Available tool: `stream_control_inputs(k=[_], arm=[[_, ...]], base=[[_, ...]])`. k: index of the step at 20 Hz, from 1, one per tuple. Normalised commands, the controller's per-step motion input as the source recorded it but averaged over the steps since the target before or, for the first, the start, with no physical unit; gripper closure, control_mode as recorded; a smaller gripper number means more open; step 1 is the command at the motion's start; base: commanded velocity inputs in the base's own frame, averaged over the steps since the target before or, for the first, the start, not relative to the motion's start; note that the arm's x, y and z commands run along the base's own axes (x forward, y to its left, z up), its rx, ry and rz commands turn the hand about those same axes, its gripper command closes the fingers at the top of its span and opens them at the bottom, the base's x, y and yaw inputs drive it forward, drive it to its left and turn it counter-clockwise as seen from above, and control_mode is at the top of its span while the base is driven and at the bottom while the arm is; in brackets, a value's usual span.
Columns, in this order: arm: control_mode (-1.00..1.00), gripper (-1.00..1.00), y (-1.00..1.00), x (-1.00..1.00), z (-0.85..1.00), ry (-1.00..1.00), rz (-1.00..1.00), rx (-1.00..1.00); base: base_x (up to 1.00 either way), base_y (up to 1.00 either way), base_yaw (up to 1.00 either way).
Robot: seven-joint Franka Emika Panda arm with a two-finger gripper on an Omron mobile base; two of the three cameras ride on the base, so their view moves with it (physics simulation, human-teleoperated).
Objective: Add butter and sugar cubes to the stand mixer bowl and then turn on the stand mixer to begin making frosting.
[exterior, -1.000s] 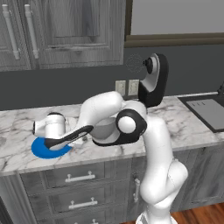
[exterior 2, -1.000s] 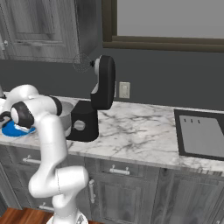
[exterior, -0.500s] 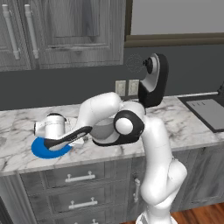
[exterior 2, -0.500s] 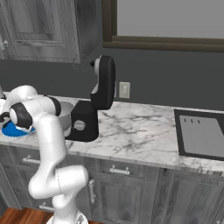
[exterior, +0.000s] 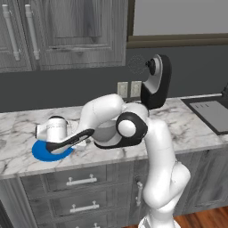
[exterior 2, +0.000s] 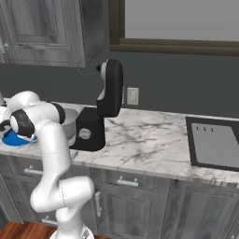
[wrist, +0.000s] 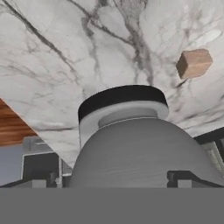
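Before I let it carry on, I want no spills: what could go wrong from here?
The gripper hangs open low over the blue plate, with the stand mixer bowl close beside it; a hasty swing might knock the plate or bowl. In the hand view a sugar cube lies loose on the marble counter, off to one side of the hand; a sweeping move could nudge it away. A large grey rounded shape blocks much of that view, so aiming may suffer.

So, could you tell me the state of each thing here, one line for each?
stand mixer: head tilted up, standing on the counter.
stand mixer bowl: seated on the mixer base, upright.
blue plate: flat on the counter, under the hand.
sugar cube: lying loose on the marble, not held.
claw: open, holding nothing.
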Motion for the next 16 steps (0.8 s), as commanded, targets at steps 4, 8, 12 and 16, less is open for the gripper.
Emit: stream_control_inputs(k=[4,8,12,16], arm=[[-1.0,-1.0,-0.12,0.0,-0.01,0.07,0.1,0.0],[-1.0,-1.0,-0.02,0.0,-0.01,0.04,0.1,0.01],[-1.0,-1.0,-0.01,-0.02,-0.04,0.06,0.1,0.06],[-1.0,-1.0,-0.02,0.0,-0.08,0.07,0.06,0.08]], base=[[0.0,0.0,0.0],[0.0,0.0,0.0],[0.0,0.0,0.0],[0.0,0.0,0.0]])
